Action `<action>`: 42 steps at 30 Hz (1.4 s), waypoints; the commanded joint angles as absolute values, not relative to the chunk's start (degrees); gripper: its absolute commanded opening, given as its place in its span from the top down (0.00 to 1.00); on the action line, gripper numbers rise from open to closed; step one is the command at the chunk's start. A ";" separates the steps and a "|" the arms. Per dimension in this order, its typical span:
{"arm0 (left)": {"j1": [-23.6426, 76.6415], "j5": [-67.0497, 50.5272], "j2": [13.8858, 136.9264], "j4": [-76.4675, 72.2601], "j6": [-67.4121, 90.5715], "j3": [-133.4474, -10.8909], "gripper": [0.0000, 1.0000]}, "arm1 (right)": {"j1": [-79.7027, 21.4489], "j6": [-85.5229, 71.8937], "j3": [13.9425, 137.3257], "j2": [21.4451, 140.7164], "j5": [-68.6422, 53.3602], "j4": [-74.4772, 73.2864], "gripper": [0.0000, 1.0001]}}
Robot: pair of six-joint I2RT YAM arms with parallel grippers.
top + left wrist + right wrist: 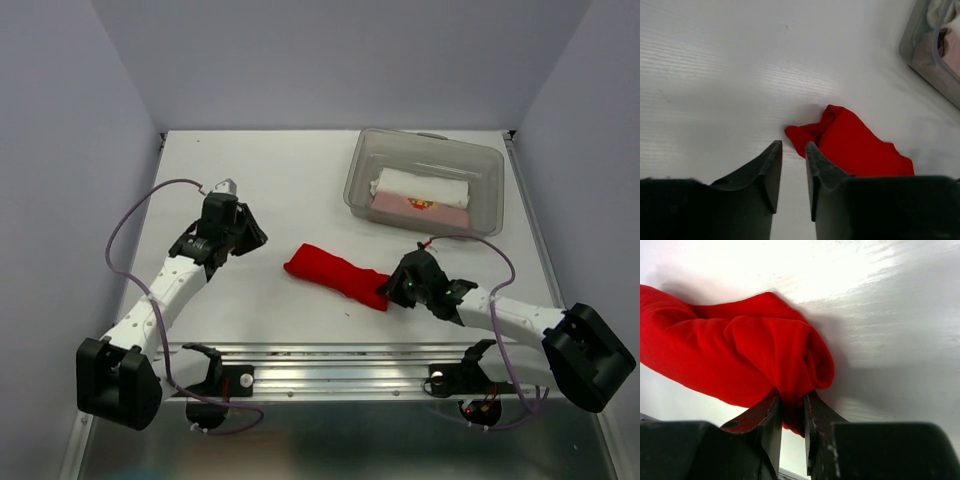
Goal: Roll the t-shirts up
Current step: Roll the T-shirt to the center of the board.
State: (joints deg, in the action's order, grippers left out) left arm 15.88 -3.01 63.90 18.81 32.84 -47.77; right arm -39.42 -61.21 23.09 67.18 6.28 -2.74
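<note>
Being pinched right now is the red t-shirt (335,272). One end is bunched between the fingers of the right end effector (792,402), which are pressed in on the cloth, with red folds bulging just above and to the left of them. The shirt is lying as a loose, lumpy roll on the tabletop (280,170), stretching from the right end effector towards the left one.

The left end effector (792,147) is being held off the cloth. Its fingers are standing a narrow slit apart with nothing between them, and the roll's other end is sitting just ahead and a little to the right, not touching.

Beyond the right end effector, well apart from it, a white roll (420,185) and a pale pink roll (395,203) are being held side by side in a clear bin (430,132), so two shirts are looking finished.

The step in hand is being judged as the handling of the rolled red shirt. It may be a last tightening or the start of a lift towards the bin, and which of the two cannot be told.

For the next move, a firm pinch across several layers is being called for, since a grip on one loose fold is likely to let the roll unwind. Support at the far end from the left end effector is probably being called for too.
</note>
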 commanded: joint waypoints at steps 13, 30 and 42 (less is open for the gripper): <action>24.87 -12.12 68.47 7.49 42.52 -40.09 0.13 | -38.06 -49.92 25.93 68.37 10.90 -19.95 0.99; 25.84 -12.92 74.70 -3.16 53.44 -31.82 0.17 | -38.06 -50.27 25.05 70.84 9.58 -19.34 0.99; 26.01 -11.69 83.83 -9.57 52.65 -32.87 0.27 | -38.06 -50.10 25.31 72.86 9.67 -18.98 0.99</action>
